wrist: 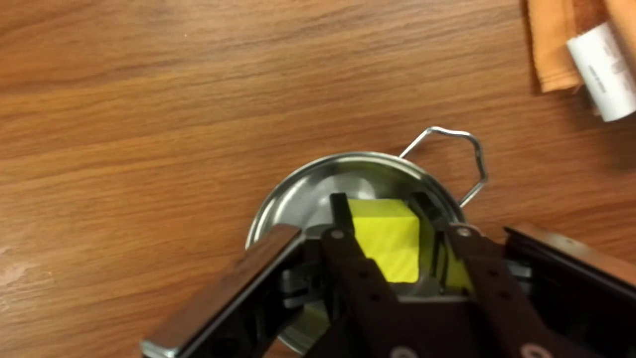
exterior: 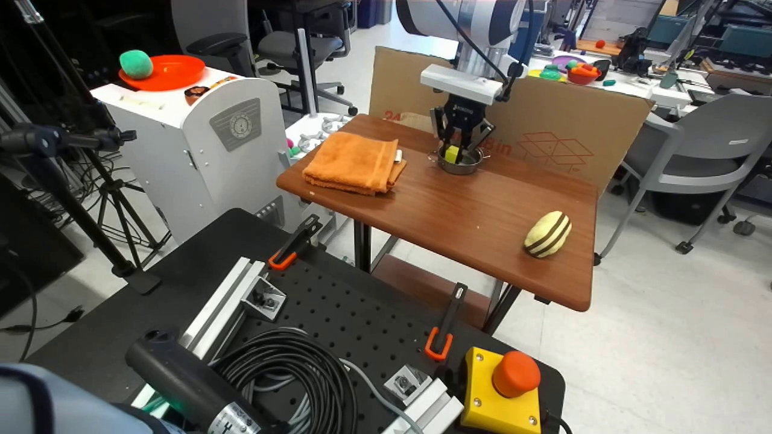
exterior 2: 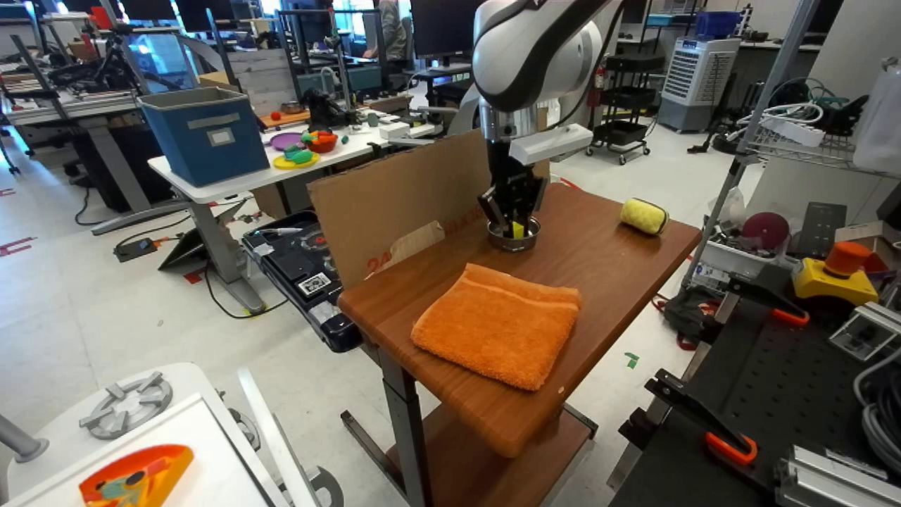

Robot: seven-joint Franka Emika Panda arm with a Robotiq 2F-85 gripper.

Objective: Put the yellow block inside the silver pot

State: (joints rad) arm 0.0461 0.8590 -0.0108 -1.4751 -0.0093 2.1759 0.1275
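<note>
Your pincer (wrist: pixel 381 203) looks to be grasping the yellow block (wrist: pixel 390 243), which lies between its fingers (wrist: pixel 341 214) and inside the rim of the silver pot (wrist: pixel 298 199). You likely need only ease down and release; whether the block touches bottom, I can't tell.

Yellow block (wrist: pixel 390 243), silver pot (wrist: pixel 308 199)

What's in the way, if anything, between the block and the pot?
Nothing visible. The block, between the fingers, appears within the mouth of the pot in all three views; how deep is unclear. The towel lies off to one side.
</note>
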